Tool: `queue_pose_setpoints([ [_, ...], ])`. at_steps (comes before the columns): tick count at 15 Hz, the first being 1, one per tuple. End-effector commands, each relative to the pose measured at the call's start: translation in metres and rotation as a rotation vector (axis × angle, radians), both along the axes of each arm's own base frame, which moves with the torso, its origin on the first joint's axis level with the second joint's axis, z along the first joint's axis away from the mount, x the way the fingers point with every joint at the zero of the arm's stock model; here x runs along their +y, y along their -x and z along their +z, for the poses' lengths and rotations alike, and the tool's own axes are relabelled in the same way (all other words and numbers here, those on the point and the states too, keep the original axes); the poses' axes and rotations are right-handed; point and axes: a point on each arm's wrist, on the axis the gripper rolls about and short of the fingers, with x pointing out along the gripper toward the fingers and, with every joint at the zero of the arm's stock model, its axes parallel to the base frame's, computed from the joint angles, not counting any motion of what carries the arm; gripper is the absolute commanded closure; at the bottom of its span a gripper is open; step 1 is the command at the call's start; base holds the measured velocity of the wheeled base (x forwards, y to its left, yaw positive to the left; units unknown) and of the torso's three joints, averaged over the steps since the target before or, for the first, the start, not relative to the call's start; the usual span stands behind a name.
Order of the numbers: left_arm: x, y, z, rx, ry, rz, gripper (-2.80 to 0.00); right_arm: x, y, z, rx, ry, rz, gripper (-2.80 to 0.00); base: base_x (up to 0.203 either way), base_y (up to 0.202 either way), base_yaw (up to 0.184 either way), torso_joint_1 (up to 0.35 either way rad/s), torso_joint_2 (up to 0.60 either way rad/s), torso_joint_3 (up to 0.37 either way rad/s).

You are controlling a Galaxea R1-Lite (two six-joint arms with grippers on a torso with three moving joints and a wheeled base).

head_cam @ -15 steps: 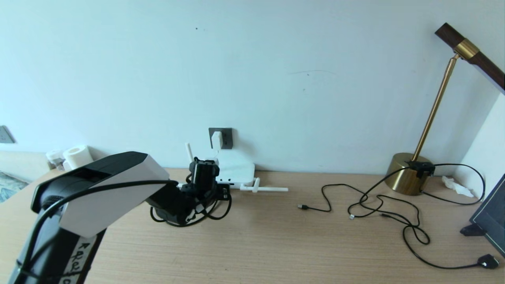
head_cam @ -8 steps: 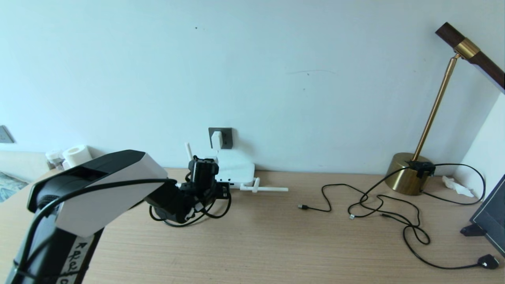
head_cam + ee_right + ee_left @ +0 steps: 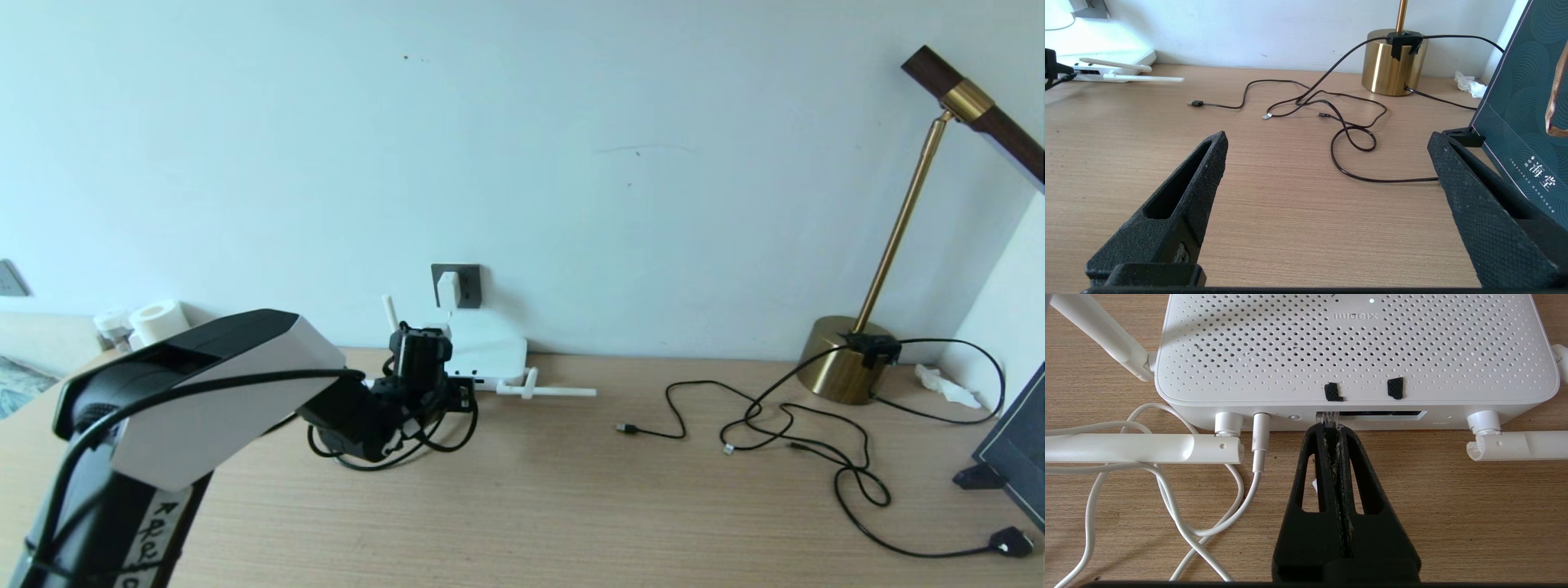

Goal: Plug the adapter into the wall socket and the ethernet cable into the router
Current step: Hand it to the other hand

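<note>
I see the router [image 3: 1355, 347] sitting at the worktop's [image 3: 571, 506] back edge against the wall, with bare wood open between it and the thin black leads [image 3: 816, 445] by the lamp [image 3: 849, 359]. Its lid reads "xiaomi", upside down to my wrist camera. My left claw [image 3: 1331, 426] is clamped on the ethernet cable's [image 3: 445, 437] clear plug [image 3: 1327, 417], whose tip is at the router's port slot. The adapter [image 3: 448, 290] sits in the socket [image 3: 467, 286]. My right claw [image 3: 1327, 141] hangs wide apart, holding nothing.

White-shelled left arm [image 3: 220, 392], black joints, black textured hand [image 3: 1331, 428]
</note>
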Motion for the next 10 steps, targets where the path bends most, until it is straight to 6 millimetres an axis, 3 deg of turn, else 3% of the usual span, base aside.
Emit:
queue_pose_setpoints([
  [1, -0.0002, -0.0003, -0.0002, -0.003, 0.001, 0.001, 0.0, 0.0, -0.0011, -0.0034, 0.014, 0.0, 0.001, -2.8, 0.0, 0.0, 0.0, 0.0, 0.0, 0.0],
  [10, -0.0008, -0.0016, -0.0014, -0.003, 0.002, 0.0, 0.0, 0.0, -0.0011, -0.0034, 0.014, 0.0, 0.001, -2.8, 0.0, 0.0, 0.0, 0.0, 0.0, 0.0],
])
